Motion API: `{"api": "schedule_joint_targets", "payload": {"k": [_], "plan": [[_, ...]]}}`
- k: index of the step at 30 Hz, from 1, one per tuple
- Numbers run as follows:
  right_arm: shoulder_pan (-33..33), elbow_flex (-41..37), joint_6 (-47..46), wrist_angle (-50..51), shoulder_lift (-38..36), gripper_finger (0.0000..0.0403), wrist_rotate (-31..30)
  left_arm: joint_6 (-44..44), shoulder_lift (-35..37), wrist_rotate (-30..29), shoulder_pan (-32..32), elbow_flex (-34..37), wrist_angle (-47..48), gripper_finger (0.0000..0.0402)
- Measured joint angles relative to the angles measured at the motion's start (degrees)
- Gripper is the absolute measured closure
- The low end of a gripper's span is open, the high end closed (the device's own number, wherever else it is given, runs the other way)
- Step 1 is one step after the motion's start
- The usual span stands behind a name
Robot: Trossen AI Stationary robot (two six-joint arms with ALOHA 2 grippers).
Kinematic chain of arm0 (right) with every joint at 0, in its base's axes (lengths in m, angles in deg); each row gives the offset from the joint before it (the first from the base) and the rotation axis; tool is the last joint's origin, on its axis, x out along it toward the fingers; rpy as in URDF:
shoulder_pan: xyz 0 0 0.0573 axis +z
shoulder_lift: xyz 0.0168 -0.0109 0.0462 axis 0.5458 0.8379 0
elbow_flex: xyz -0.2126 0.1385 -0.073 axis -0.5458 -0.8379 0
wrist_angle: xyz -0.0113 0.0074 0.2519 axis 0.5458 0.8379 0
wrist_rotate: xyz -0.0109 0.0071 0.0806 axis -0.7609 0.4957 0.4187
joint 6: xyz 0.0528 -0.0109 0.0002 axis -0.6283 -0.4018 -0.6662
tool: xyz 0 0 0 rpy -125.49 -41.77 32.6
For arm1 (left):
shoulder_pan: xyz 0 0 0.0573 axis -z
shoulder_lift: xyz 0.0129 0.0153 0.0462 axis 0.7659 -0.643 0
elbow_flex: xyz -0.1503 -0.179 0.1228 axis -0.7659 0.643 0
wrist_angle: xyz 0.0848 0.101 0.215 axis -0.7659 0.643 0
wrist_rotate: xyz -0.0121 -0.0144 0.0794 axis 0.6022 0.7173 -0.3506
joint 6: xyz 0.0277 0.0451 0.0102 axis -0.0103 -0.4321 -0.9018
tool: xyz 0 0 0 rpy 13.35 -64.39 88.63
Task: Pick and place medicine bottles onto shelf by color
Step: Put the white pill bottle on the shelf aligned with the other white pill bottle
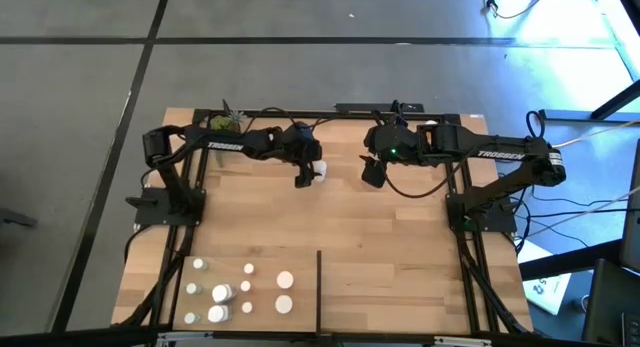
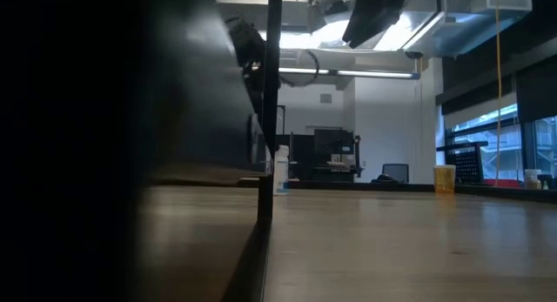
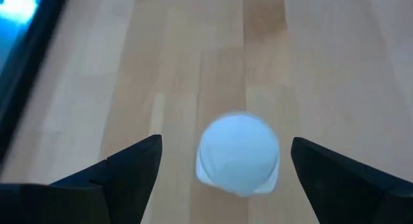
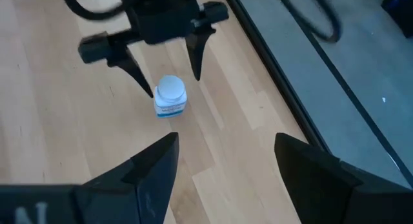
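A white medicine bottle with a white cap stands upright on the light-wood shelf near its far middle. It also shows in the high view, the right wrist view and the low view. My left gripper is open above it, pointing down, with one finger on either side of the cap and a gap at each. My right gripper is open and empty, a little to the right of the bottle. Several more bottles, white and pale green, stand at the near left.
A thin black divider strip runs from the near edge at mid-table. A small green potted plant stands at the far left corner. Black frame bars edge the shelf. Bare wood lies right of the divider.
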Motion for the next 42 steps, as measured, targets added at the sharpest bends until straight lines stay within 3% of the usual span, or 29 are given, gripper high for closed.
{"api": "schedule_joint_targets", "payload": {"k": [9, 33, 42], "plan": [[0.0, 0.0, 0.0, 0.0, 0.0, 0.0146, 0.0, 0.1, -2.7, 2.6, -0.6, 0.1, -0.9, 0.0063], [0.0, 0.0, 0.0, 0.0, 0.0, 0.0146, 0.3, 2.2, -2.7, 0.0, -0.8, 0.1, -1.1, 0.0064], [0.0, 0.0, 0.0, 0.0, 0.0, 0.0146, 0.3, 3.4, -2.7, -0.2, -0.7, 0.1, -1.4, 0.0108]]}}
